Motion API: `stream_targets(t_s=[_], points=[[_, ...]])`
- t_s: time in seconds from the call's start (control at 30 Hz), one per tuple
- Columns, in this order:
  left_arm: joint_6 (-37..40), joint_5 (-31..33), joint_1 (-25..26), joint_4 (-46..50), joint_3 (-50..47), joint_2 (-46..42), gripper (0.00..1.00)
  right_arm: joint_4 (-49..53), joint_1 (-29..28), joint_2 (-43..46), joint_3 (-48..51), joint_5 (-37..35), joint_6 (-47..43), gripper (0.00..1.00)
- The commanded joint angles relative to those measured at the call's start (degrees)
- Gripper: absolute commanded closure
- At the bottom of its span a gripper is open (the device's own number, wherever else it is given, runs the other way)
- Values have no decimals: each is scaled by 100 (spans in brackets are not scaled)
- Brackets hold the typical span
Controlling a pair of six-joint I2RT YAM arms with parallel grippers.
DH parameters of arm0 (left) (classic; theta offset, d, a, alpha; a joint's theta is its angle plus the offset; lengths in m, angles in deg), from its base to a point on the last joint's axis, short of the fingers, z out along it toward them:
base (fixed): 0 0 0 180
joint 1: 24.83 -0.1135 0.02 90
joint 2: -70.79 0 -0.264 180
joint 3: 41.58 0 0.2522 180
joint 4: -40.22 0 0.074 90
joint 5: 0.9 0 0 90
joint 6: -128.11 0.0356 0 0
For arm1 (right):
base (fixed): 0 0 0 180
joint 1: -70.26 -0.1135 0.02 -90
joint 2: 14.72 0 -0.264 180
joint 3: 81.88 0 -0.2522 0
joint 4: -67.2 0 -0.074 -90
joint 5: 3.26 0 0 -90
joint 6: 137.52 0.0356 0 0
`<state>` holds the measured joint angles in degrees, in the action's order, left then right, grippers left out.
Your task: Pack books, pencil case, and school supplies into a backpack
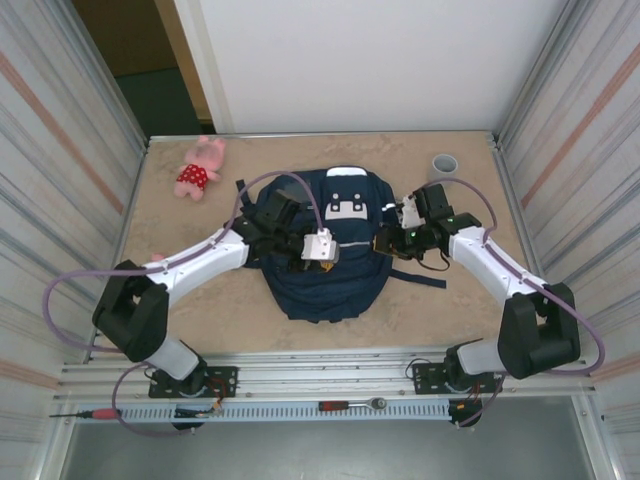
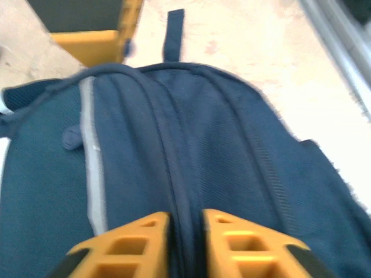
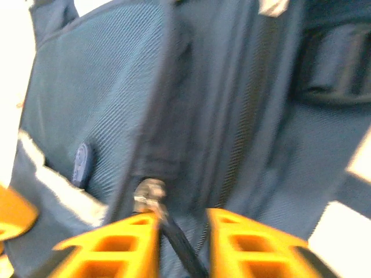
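Note:
The navy backpack (image 1: 330, 275) lies flat in the middle of the table, its white patches towards the far side. My left gripper (image 1: 338, 250) rests on its top from the left, and my right gripper (image 1: 384, 241) from the right. In the left wrist view the left gripper (image 2: 185, 223) is open by a narrow gap that straddles the zipper ridge (image 2: 174, 162). The right gripper (image 3: 182, 223) is open too. A metal zipper pull (image 3: 149, 191) and its black cord (image 3: 181, 249) lie against the left finger, not pinched. The books, pencil case and school supplies are out of view.
A pink plush toy (image 1: 200, 168) lies at the far left and a grey cup (image 1: 444, 163) stands at the far right. A backpack strap (image 1: 420, 278) trails to the right. Metal walls close both sides. A ratchet (image 1: 350, 404) lies on the front rail.

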<state>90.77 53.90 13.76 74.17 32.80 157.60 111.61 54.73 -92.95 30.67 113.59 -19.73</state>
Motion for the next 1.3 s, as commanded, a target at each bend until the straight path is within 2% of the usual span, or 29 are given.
stream_targets(t_s=[0.0, 0.07, 0.13, 0.27, 0.3, 0.4, 0.53, 0.67, 0.77, 0.9, 1.07, 1.17, 1.27], points=[[-1452, -445, -198, 179, -56, -713, 52, -1, 243, 466, -262, -951, -13, 46], [-2343, -439, -486, -36, -81, -982, 39, 464, 218, 888, -406, -1090, 41, 36], [-3161, -222, -745, -267, -147, -1257, 37, 788, 167, 1273, -551, -1199, 146, 34], [-4289, 1016, -887, 79, 183, -1480, 37, 631, -89, 1660, -760, -609, 391, 52], [-4518, 1142, -908, 221, 272, -1474, 37, 542, -209, 1658, -799, -595, 478, 56], [-5148, 1108, -924, 124, 100, -1498, 38, -114, -651, 1537, -641, -633, 799, 60], [-5963, 912, -923, -829, -696, -1436, 44, -827, -1093, 907, -345, -576, 1006, 66], [-6152, 975, -909, -978, -1183, -886, 53, -1631, -1094, 201, 541, -783, 1375, 74], [-6192, 1313, -878, -1065, -1609, -442, 58, -2270, -1044, -335, 1290, -1025, 1792, 74], [-6464, 1769, -873, -1322, -2120, -173, 60, -2806, -1122, -803, 1859, -1296, 2089, 75], [-6520, 1964, -873, -1437, -2118, -357, 57, -2601, -1304, -873, 1537, -1320, 1917, 74], [-6328, 2215, -902, -1206, -1840, -788, 52, -1960, -1340, -416, 1011, -1596, 1644, 72], [-6150, 2405, -1150, -1096, -1593, -1330, 46, -1244, -1058, 274, 440, -1891, 1145, 70]])
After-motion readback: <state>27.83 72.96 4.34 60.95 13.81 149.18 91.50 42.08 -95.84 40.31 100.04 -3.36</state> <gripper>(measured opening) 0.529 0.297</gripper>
